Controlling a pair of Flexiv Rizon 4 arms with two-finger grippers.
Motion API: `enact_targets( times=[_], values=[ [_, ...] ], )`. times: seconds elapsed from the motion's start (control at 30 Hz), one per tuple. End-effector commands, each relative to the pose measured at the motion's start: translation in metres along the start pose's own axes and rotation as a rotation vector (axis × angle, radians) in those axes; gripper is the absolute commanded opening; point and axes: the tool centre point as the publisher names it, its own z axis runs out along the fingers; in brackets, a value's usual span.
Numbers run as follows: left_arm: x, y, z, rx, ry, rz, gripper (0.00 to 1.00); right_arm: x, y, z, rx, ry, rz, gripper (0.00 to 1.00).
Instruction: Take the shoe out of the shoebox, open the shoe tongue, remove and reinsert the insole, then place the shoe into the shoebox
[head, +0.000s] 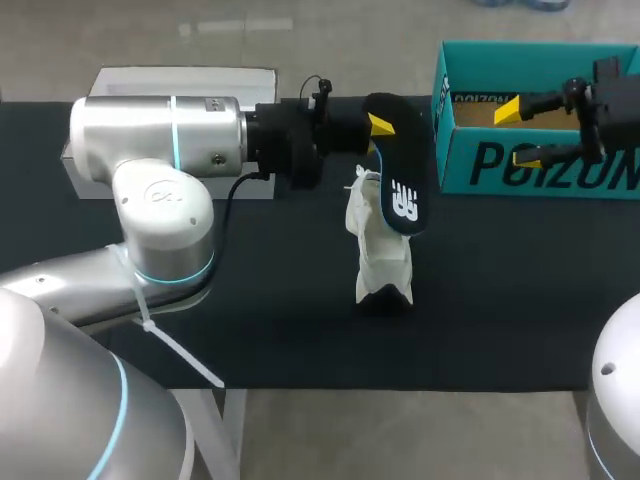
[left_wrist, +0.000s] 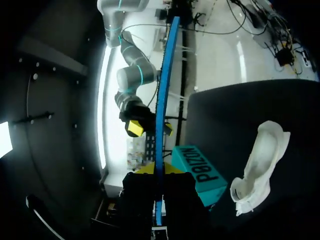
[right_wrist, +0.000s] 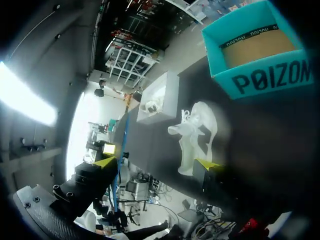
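My left gripper (head: 372, 126) is shut on one end of a dark insole (head: 402, 185) with a white logo, holding it in the air above the white shoe (head: 381, 250). The shoe lies on the black table with its tongue pulled up. In the left wrist view the insole (left_wrist: 161, 95) shows edge-on as a thin blue strip between my fingers (left_wrist: 156, 172), with the shoe (left_wrist: 261, 162) off to one side. My right gripper (head: 522, 134) hangs open and empty over the teal shoebox (head: 540, 165). Its yellow tips (right_wrist: 156, 164) stand wide apart, with the shoe (right_wrist: 196, 131) ahead of them.
A white box (head: 185, 80) stands at the table's back left, behind my left arm, and also shows as the white box (right_wrist: 161, 97) beyond the shoe. The teal shoebox (right_wrist: 252, 55) has a bare cardboard floor. Black table surface (head: 500, 300) lies in front of the shoe.
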Motion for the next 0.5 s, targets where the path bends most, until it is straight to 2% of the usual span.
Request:
enact_targets(
  times=[0.03, 0.07, 0.13, 0.2, 0.3, 0.33, 0.5],
  values=[
    [-0.002, -0.014, -0.031, -0.006, 0.008, -0.01, 0.0, -0.031, 0.0, -0.035, 0.285, -0.22, -0.018, 1.0],
    [-0.003, -0.015, -0.033, -0.007, 0.006, -0.014, 0.0, -0.036, -0.001, -0.038, 0.303, -0.203, 0.0, 1.0],
    [-0.003, -0.017, -0.036, -0.013, 0.002, -0.021, 0.0, -0.045, 0.001, -0.046, 0.287, -0.225, 0.064, 1.0],
    [-0.003, -0.017, -0.038, -0.025, -0.004, -0.018, 0.0, -0.046, 0.0, -0.05, 0.3, -0.206, 0.089, 1.0],
    [-0.001, -0.019, -0.04, -0.034, -0.005, -0.03, 0.0, -0.049, -0.003, -0.056, 0.354, -0.178, 0.22, 1.0],
    [0.0, -0.02, -0.04, -0.035, -0.005, -0.039, 0.0, -0.05, -0.003, -0.058, 0.349, -0.162, 0.249, 1.0],
    [0.003, -0.024, -0.041, -0.024, 0.004, -0.046, 0.0, -0.047, -0.003, -0.061, 0.342, -0.19, 0.217, 1.0]
  ],
)
